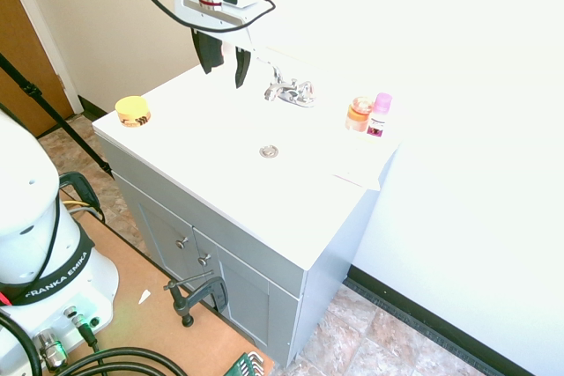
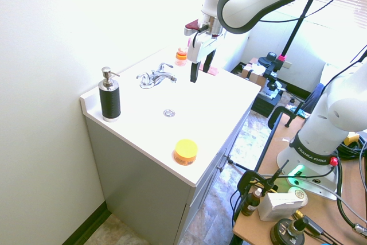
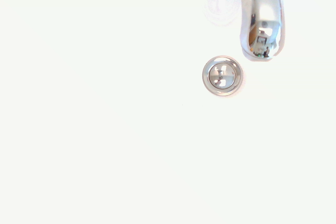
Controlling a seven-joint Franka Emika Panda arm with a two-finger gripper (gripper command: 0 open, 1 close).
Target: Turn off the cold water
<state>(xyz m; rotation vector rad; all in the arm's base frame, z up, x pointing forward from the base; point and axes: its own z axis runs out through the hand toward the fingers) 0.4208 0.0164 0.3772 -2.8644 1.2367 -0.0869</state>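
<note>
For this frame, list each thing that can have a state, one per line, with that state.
Gripper: open, empty, hanging above the basin, touching nothing.
Spout: no stream visible.
Cold lever: untouched; on or off cannot be told.
Drain: whether the stopper is up or down cannot be told.
Cabinet doors: closed.
Soap dispenser: upright.
Yellow jar: lid on.

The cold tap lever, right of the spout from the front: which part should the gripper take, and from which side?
Probably the lever at its free end, from above, one finger on each side: it is short and sits low on the tap base, with the spout close beside it. The gripper is open.
</note>
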